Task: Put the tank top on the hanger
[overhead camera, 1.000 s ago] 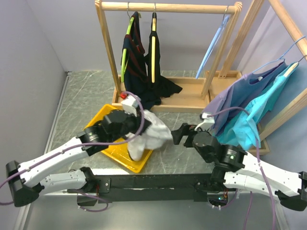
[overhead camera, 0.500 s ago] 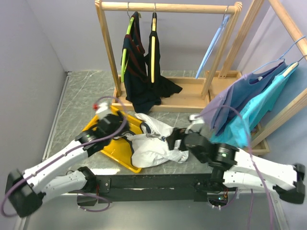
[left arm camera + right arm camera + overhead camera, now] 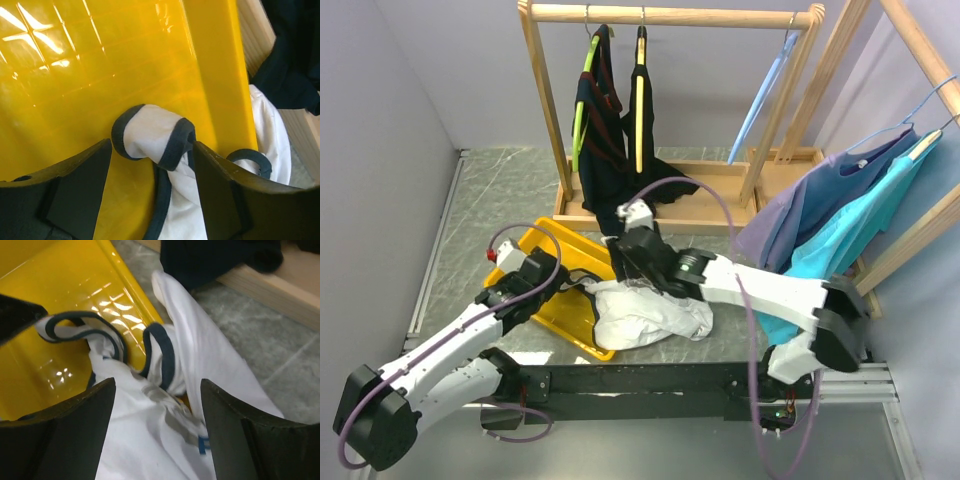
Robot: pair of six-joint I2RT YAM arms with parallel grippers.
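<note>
The white tank top (image 3: 650, 312) with navy trim lies crumpled across the right rim of the yellow tray (image 3: 535, 250) and onto the table. My left gripper (image 3: 568, 283) is open over the tray. In the left wrist view a navy-edged strap loop (image 3: 150, 134) sits between its fingers (image 3: 75, 185), not gripped. My right gripper (image 3: 628, 275) is open just above the tank top (image 3: 150, 445), its fingers (image 3: 240, 430) either side of a fold with a small blue print. The light-blue hanger (image 3: 760, 95) hangs empty at the right end of the back rail.
A wooden rack (image 3: 545, 110) at the back holds dark garments (image 3: 610, 150) on lime-green and yellow hangers, and its base (image 3: 710, 205) lies just behind the tank top. A second rack at right carries blue and teal shirts (image 3: 840, 225).
My left gripper has let go of the tank top it held up and drawn back left over the tray. The tank top dropped and spread out. My right arm has swung left over it.
</note>
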